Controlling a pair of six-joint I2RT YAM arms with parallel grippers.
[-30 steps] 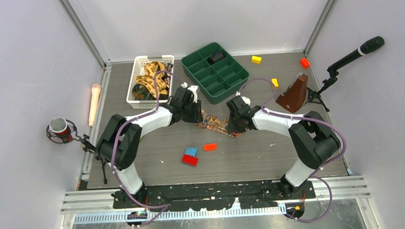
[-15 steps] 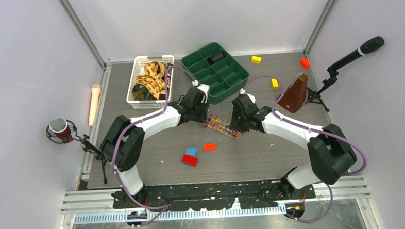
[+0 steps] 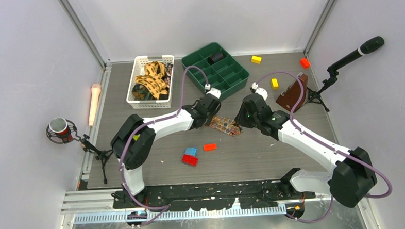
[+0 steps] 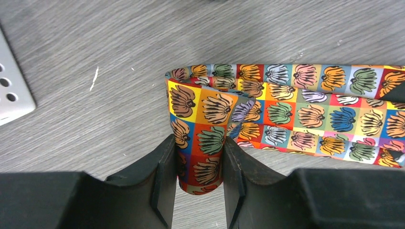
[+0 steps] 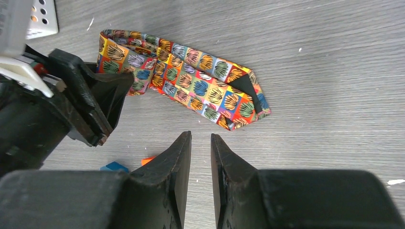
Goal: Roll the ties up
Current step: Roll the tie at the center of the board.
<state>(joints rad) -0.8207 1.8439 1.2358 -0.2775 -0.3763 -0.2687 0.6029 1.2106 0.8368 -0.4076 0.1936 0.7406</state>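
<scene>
One tie (image 3: 224, 125) with bright floral squares lies on the grey table between my grippers, folded back on itself. My left gripper (image 3: 209, 114) is shut on its folded left end, which shows between the fingers in the left wrist view (image 4: 199, 143); the rest of the tie (image 4: 310, 117) runs right. My right gripper (image 3: 241, 118) is empty, its jaws a narrow gap apart (image 5: 201, 136), hovering just short of the tie's pointed end (image 5: 239, 102). More ties (image 3: 150, 81) are heaped in the white basket (image 3: 136, 63). A dark rolled tie (image 3: 217, 56) sits in the green tray (image 3: 189, 62).
Blue (image 3: 191, 151), red (image 3: 189, 160) and orange (image 3: 210, 146) blocks lie near the tie. Yellow blocks (image 3: 256, 59) and a red block (image 3: 305, 62) sit at the back right. A brown metronome (image 3: 293, 95) and a microphone stand (image 3: 337, 67) are on the right.
The right gripper moved up. The left gripper held the tie's left end almost in place. The right gripper let go of the pointed end and pulled back from it.
</scene>
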